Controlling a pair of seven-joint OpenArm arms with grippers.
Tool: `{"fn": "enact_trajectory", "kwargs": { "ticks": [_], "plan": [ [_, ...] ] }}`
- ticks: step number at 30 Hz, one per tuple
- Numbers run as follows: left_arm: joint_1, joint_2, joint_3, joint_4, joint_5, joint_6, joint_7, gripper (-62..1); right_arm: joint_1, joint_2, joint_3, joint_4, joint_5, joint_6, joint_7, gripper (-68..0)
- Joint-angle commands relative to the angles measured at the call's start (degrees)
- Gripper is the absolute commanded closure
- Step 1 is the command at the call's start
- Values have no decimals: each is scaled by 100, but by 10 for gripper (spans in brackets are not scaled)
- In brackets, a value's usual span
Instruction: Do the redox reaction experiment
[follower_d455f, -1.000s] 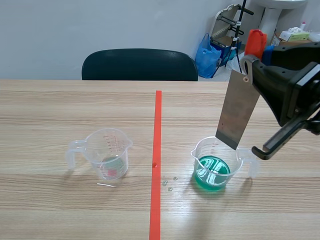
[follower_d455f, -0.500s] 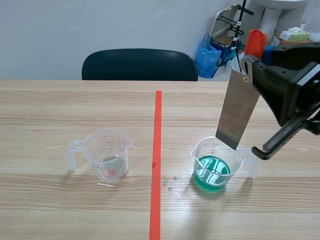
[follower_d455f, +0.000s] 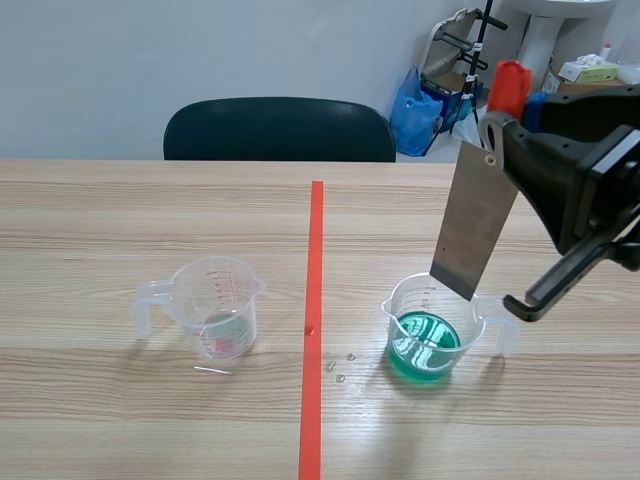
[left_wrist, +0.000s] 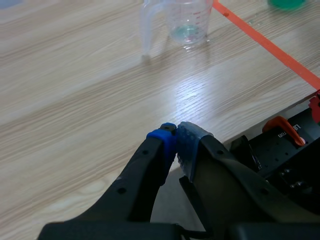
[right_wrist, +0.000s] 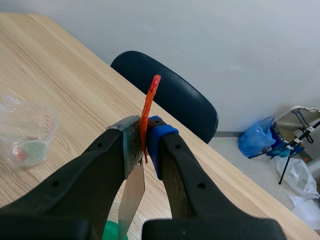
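A clear measuring beaker (follower_d455f: 432, 330) holding green liquid stands right of the red tape line (follower_d455f: 314, 320). A grey metal sheet (follower_d455f: 475, 225) hangs tilted just above its rim, with an orange-red piece (follower_d455f: 510, 85) at the sheet's top. My right gripper (follower_d455f: 497, 135) is shut on the sheet's upper end; in the right wrist view the right gripper (right_wrist: 142, 132) pinches the sheet (right_wrist: 131, 192) and the orange piece (right_wrist: 149, 107). A second clear beaker (follower_d455f: 212, 305) with a trace of liquid stands left of the line. My left gripper (left_wrist: 175, 145) is shut on nothing, low over the table's near edge, with that beaker (left_wrist: 185, 22) ahead of it.
A few droplets (follower_d455f: 340, 365) lie on the table between the tape line and the green beaker. A dark chair (follower_d455f: 280, 128) stands behind the far edge, and a blue bag (follower_d455f: 415, 110) is on the floor beyond. Black equipment with orange clamps (left_wrist: 282, 130) sits below the near edge.
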Motion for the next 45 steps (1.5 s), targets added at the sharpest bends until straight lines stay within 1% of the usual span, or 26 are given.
{"fn": "enact_trajectory", "kwargs": {
  "ticks": [1,3,5,7,8,12,15,18,21,23,26,27,29,31,36,43,45],
  "plan": [
    [-319,-164,-33,74,-81,-341,-57,-40,42,39,74,144,61,-39,72,-13],
    [-723,-372,17,74,-308,-931,136,-39,42,39,74,144,61,-39,76,-13],
    [-1217,-603,157,74,-632,-1421,553,-27,42,39,74,144,61,-39,76,-13],
    [-1773,-850,411,74,-960,-1749,1071,-25,42,39,74,144,61,-39,76,-13],
    [-2055,-966,581,74,-1143,-1845,1346,-25,42,39,74,144,63,-39,76,-13],
    [-3226,-1362,1502,74,-1928,-1902,2415,-25,42,39,74,144,63,-39,90,-13],
    [-4135,-1528,2350,74,-2529,-1899,3088,-25,42,39,74,144,63,-39,90,-13],
    [-5010,-1537,3174,74,-3049,-1869,3602,-25,42,39,74,144,61,-39,90,-13],
    [-5860,-1429,3980,72,-3429,-1725,4048,-25,42,39,74,144,63,-39,90,-13],
    [-6373,-1283,4483,72,-3563,-1453,4339,-25,42,39,74,144,63,-39,90,-13],
    [-7012,-975,5115,55,-3560,-964,4653,-25,42,39,74,144,63,-39,90,-13],
    [-7191,-855,5289,39,-3560,-844,4750,-25,42,39,74,144,63,-39,90,-13],
    [-7488,-610,5571,7,-3560,-708,4916,-25,42,39,74,144,63,-39,90,-13],
    [-7731,-369,5794,-37,-3558,-645,5088,-25,42,39,74,144,63,-39,90,-13],
    [-8105,160,6188,-192,-3556,-643,5469,-25,42,39,74,144,63,-39,92,-13],
    [-8365,621,6509,-404,-3556,-610,5504,-25,42,39,74,144,63,-39,92,-13],
    [-8400,726,6540,-446,-3556,-529,5512,-25,42,39,74,144,63,-39,92,-13]
  ]
}}
